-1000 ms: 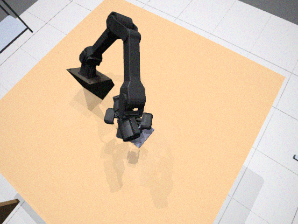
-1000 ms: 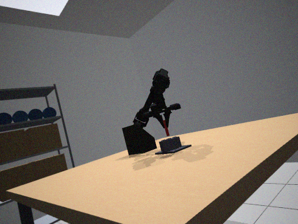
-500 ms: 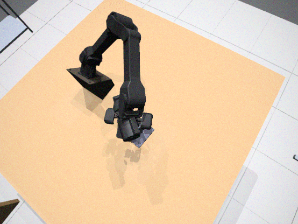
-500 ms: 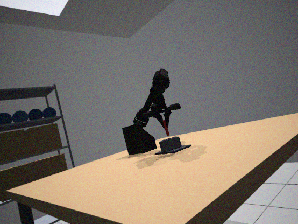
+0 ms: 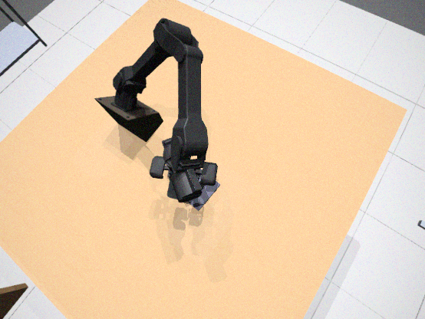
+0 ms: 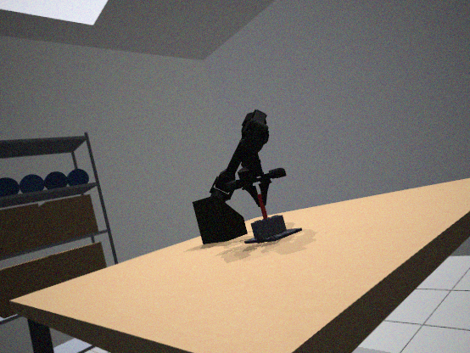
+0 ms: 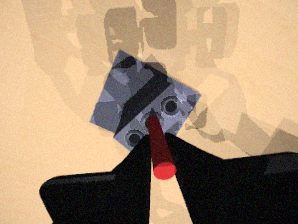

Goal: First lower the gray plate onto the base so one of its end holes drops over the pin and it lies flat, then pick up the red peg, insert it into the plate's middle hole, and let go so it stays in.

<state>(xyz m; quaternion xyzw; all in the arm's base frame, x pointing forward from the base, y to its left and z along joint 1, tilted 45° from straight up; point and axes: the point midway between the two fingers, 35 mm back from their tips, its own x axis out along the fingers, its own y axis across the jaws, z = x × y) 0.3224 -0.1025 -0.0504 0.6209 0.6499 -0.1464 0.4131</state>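
My gripper (image 7: 157, 138) (image 6: 260, 198) (image 5: 190, 190) is shut on the red peg (image 7: 160, 147) (image 6: 262, 210) and holds it tilted, just above the base. The gray plate (image 7: 183, 100) (image 6: 268, 227) lies flat on the blue-gray base (image 7: 111, 97) (image 5: 208, 195), and three holes show along it. The peg's lower tip meets the plate's middle hole (image 7: 150, 118). I cannot tell how deep it sits. The two end holes lie on either side of the peg. In the top view the gripper hides the plate and the peg.
The arm's black mount (image 5: 132, 115) (image 6: 218, 222) stands on the tan table (image 5: 288, 153) (image 6: 254, 288) just behind the base. A shelf rack (image 6: 51, 204) with boxes and dark balls stands off the table to the left.
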